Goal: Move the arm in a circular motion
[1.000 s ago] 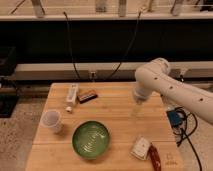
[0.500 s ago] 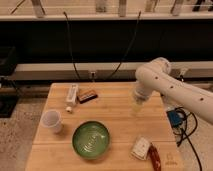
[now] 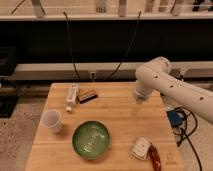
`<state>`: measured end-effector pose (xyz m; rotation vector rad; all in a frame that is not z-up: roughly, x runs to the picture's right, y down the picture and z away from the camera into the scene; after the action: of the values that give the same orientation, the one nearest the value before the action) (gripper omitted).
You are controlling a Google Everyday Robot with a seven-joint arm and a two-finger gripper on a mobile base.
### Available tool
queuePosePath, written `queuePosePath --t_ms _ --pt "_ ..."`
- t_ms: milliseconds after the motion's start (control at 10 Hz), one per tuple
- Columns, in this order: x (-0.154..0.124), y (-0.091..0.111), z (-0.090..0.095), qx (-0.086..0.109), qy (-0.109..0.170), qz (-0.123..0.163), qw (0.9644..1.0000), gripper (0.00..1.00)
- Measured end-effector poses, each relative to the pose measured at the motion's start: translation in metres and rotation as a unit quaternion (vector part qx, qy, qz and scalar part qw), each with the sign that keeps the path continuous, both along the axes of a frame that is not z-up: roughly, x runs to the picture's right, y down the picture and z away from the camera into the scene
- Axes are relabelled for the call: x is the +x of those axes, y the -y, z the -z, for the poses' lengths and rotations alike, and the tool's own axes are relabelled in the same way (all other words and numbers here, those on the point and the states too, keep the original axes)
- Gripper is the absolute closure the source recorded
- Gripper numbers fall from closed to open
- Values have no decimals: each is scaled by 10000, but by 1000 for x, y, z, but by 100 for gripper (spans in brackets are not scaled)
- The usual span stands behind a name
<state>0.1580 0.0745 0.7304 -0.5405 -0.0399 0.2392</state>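
Observation:
The arm (image 3: pixel 172 87) is a glossy white tube with small dark dots. It comes in from the right edge, bends at a bulbous joint (image 3: pixel 152 74) and points down over the right side of the wooden table (image 3: pixel 115 117). Its narrow pale tip, the gripper (image 3: pixel 136 106), hangs well above the tabletop, right of the middle. It holds nothing that I can see.
On the table lie a green bowl (image 3: pixel 91 139), a white cup (image 3: pixel 52 121), a white tube (image 3: pixel 72 95), a small dark box (image 3: pixel 87 95), a white packet (image 3: pixel 140 148) and a red-brown item (image 3: pixel 155 159). A blue device (image 3: pixel 174 118) with cables lies right of the table.
The arm's tip has not shifted; the objects on the table have not moved.

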Motion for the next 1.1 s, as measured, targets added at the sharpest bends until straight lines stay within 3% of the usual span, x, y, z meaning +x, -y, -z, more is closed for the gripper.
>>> queuePosePath --t_ms 1100 --pt "3 4 -1 -30 -33 -30 10000 20"
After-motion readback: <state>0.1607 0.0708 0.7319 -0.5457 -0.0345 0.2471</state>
